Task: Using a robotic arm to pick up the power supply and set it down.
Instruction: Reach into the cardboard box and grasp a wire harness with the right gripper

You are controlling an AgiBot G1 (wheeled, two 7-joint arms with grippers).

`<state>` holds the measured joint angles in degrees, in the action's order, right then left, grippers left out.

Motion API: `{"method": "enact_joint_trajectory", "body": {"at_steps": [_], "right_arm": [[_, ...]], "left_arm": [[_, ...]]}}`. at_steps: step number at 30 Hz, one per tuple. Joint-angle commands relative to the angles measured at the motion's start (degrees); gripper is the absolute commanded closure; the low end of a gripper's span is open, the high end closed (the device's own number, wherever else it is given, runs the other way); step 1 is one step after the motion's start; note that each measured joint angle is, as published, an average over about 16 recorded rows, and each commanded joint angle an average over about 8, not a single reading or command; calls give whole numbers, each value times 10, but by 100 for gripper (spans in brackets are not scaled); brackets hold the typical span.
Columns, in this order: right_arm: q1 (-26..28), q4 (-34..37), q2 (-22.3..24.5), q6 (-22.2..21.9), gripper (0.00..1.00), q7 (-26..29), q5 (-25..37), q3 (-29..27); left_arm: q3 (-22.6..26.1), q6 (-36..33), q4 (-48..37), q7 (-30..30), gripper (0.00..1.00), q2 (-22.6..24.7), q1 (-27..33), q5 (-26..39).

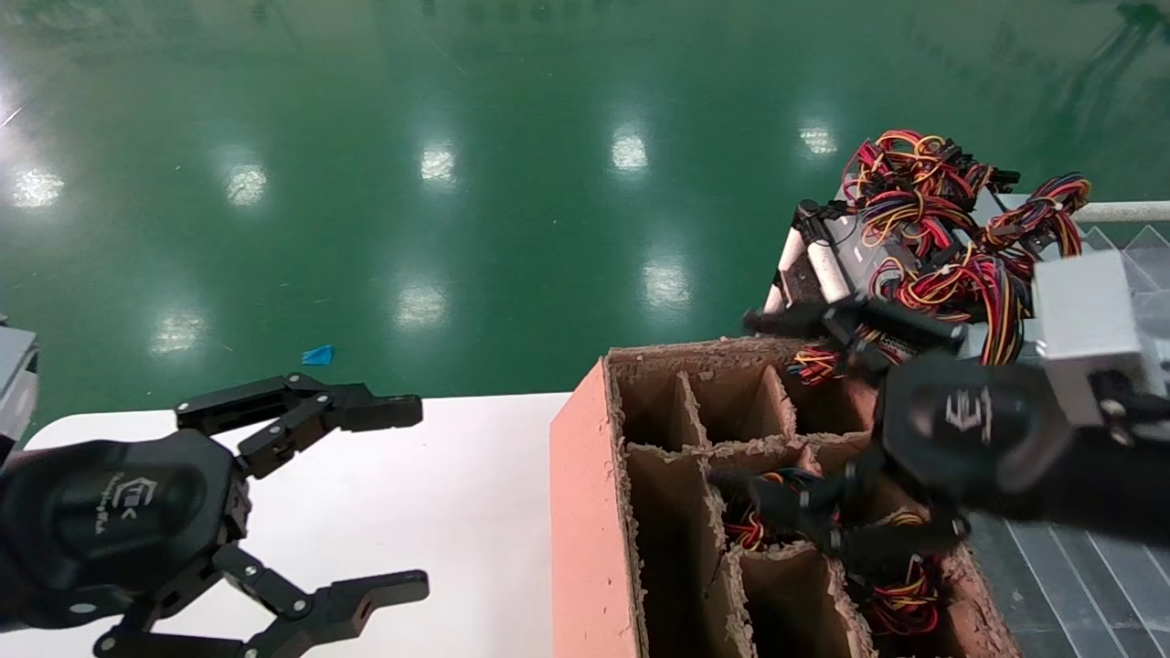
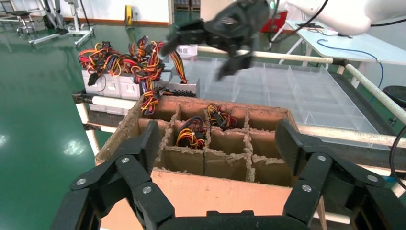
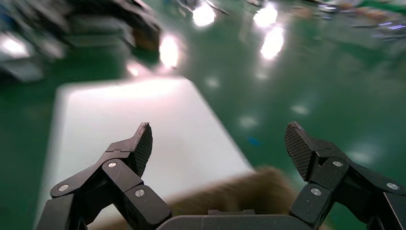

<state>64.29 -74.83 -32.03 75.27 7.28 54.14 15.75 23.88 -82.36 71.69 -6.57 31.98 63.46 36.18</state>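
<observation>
The left black linkage-fingered end effector (image 1: 402, 493) has a rounded glossy black palm with a white angular logo and small white lettering, and its flat jointed finger bars are pinned with silver round-headed screws. The right black linkage-fingered end effector (image 1: 777, 429) carries the same white logo on its rounded palm, and directly behind that palm sits a boxy silver metal forearm block (image 1: 1088, 334) with small screws on its face. Seen from the wrists, the fingertip pads (image 3: 143, 143) are black with a fine cross-hatched texture, and each link has paired silver rivets.
</observation>
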Motion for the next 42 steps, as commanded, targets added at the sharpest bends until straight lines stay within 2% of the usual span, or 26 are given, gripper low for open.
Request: {"method": "enact_joint_trajectory", "body": {"at_steps": [1, 9, 18, 19, 20, 26, 27, 28, 36, 42], "right_arm": [[4, -8, 9, -29, 0, -11, 31, -3], [25, -24, 1, -111, 0, -58, 191, 31], [33, -27, -18, -175, 0, -90, 314, 61], [33, -27, -21, -182, 2, -95, 326, 63], [32, -28, -23, -189, 10, -99, 337, 66], [23, -28, -37, -230, 84, -122, 386, 75], [22, -29, -39, -236, 94, -126, 392, 76], [20, -29, -41, -241, 99, -129, 397, 77], [6, -29, -54, -283, 100, -157, 427, 79], [-7, -30, -63, -319, 100, -179, 426, 72]], "left_arm": [[0, 0, 0, 0, 100, 0, 0, 0], [0, 0, 0, 0, 100, 0, 0, 0], [0, 0, 0, 0, 100, 0, 0, 0], [0, 0, 0, 0, 100, 0, 0, 0], [0, 0, 0, 0, 100, 0, 0, 0], [0, 0, 0, 0, 100, 0, 0, 0], [0, 0, 0, 0, 100, 0, 0, 0], [0, 0, 0, 0, 100, 0, 0, 0], [0, 0, 0, 0, 100, 0, 0, 0], [0, 0, 0, 0, 100, 0, 0, 0]]}}
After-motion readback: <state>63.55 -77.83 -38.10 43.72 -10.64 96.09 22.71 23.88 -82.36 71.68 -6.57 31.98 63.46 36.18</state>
